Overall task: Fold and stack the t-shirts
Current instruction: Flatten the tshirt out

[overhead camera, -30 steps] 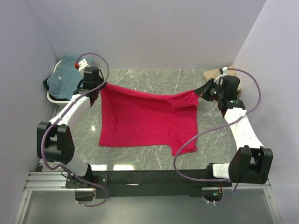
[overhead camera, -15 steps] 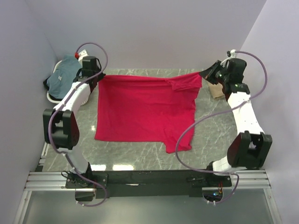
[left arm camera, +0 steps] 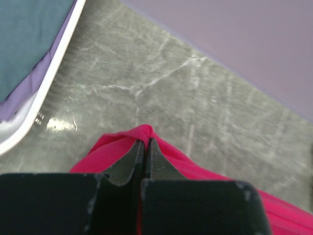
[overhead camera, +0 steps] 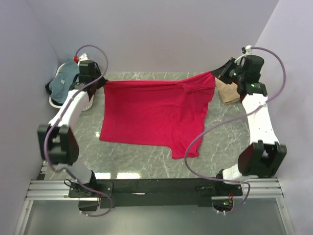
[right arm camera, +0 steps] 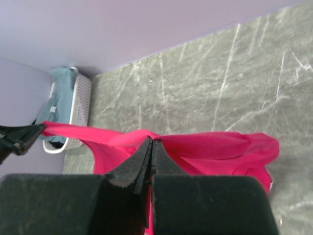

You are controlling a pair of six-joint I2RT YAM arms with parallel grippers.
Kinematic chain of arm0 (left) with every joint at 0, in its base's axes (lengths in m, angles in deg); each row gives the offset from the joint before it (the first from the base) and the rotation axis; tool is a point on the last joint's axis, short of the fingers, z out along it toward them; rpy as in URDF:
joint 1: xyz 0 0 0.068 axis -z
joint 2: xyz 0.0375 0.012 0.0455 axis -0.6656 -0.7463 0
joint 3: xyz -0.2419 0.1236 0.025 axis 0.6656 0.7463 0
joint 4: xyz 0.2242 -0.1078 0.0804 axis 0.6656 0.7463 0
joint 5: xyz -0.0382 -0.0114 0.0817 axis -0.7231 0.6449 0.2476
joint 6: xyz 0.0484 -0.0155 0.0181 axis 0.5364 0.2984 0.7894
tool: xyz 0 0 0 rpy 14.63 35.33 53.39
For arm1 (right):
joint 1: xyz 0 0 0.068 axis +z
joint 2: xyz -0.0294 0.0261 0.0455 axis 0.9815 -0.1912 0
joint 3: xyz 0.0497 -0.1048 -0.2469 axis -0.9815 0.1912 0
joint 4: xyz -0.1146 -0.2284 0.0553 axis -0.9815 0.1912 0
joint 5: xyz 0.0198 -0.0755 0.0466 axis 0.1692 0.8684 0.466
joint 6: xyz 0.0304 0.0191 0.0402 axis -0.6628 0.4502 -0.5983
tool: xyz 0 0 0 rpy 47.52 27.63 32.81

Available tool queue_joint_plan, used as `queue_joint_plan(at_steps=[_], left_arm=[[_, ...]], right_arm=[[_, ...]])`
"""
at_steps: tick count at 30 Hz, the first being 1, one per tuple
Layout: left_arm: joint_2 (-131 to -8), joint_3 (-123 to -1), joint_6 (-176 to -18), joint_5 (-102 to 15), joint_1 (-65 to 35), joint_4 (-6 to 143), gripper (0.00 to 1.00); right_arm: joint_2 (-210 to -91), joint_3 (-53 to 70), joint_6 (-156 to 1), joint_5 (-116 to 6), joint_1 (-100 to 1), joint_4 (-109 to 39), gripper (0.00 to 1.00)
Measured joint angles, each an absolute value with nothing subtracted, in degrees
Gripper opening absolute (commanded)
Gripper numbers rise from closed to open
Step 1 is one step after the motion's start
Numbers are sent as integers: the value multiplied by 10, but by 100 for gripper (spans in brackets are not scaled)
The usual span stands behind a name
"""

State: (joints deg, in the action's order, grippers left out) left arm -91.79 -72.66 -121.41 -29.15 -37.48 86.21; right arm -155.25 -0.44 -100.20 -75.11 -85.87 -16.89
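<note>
The red t-shirt hangs stretched between my two grippers, its lower part trailing on the marble table. My left gripper is shut on its far left corner, seen in the left wrist view with red cloth pinched in the jaws. My right gripper is shut on the far right corner, seen in the right wrist view with red cloth bunched round the jaws. The teal t-shirt lies in the white basket. The tan t-shirt lies at the far right, partly behind my right arm.
The white basket stands at the far left corner and shows in the left wrist view and the right wrist view. Purple walls close the back and both sides. A purple cable hangs over the shirt's right sleeve.
Both grippers have lifted and moved toward the back wall and apart, pulling the red shirt taut and dragging it farther back on the table.
</note>
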Motion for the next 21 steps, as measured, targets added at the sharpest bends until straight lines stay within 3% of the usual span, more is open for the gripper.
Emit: queue_joint_plan(at_steps=[12,21], left_arm=[[-552,-672,-1211,-368,-376,941,1],[-362,-684,-1192,-462,-376,1119,1]], right_arm=[[-1247,7,-977,-773,-862,-99,0],[-1129,-85,-950,-797,-862,56,0]])
